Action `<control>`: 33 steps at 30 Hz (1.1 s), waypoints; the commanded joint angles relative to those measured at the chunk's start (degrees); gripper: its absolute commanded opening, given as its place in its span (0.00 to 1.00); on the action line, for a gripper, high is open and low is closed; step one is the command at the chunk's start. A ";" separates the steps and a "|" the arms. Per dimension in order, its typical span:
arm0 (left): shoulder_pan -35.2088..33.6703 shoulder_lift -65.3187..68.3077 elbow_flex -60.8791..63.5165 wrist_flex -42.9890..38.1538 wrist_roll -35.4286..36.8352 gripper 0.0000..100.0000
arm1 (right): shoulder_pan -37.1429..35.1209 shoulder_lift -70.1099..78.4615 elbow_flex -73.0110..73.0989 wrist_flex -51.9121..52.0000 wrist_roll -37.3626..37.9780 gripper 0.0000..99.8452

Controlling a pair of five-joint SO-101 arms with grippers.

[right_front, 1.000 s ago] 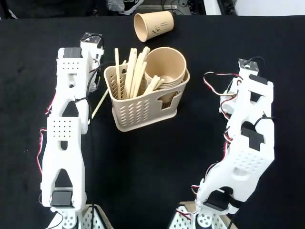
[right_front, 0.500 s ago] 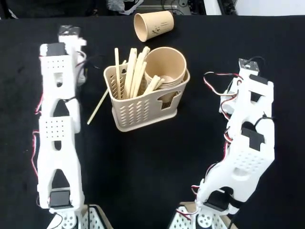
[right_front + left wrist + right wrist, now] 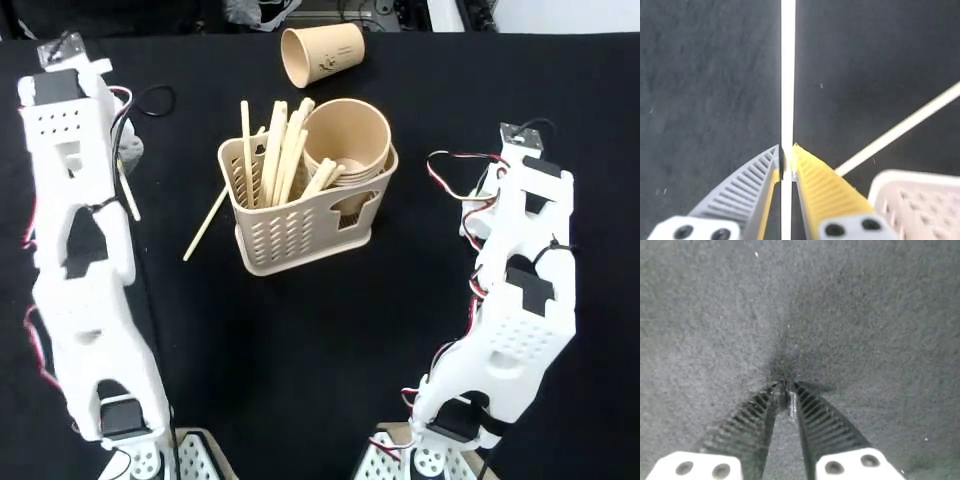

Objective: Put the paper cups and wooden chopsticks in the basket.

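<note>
Clamping one chopstick [image 3: 787, 75], the left gripper [image 3: 786, 150] sits left of the basket [image 3: 300, 235]. A second chopstick [image 3: 205, 225] apparently leans on the basket's left wall; a cup [image 3: 322, 53] lies sideways beyond. The right gripper [image 3: 788, 390] is closed above the cloth [image 3: 865, 315].

The black-clothed table [image 3: 330, 340] carries a slotted basket [image 3: 300, 235] near its middle. A paper cup [image 3: 322, 53] lies on its side beyond it, and a loose chopstick [image 3: 205, 225] lies just beside the basket.

White arms [image 3: 95, 300] w/ red-blk cables [image 3: 450, 158]
</note>
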 commanded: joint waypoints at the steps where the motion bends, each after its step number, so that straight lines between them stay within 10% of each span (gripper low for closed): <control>1: 1.01 -16.88 15.16 -5.98 -0.70 0.03 | -0.09 -1.27 0.04 -0.53 0.09 0.01; 21: 16.48 -111.30 109.05 -76.40 -0.62 0.03 | -0.09 -1.27 0.04 -0.44 0.35 0.01; 27: 22.81 -134.15 119.16 -80.26 -0.88 0.03 | -0.09 -1.27 0.04 -0.44 0.44 0.01; 33: 25.89 -128.97 120.31 -80.79 -0.62 0.03 | -0.09 -1.27 0.04 -0.35 0.44 0.01</control>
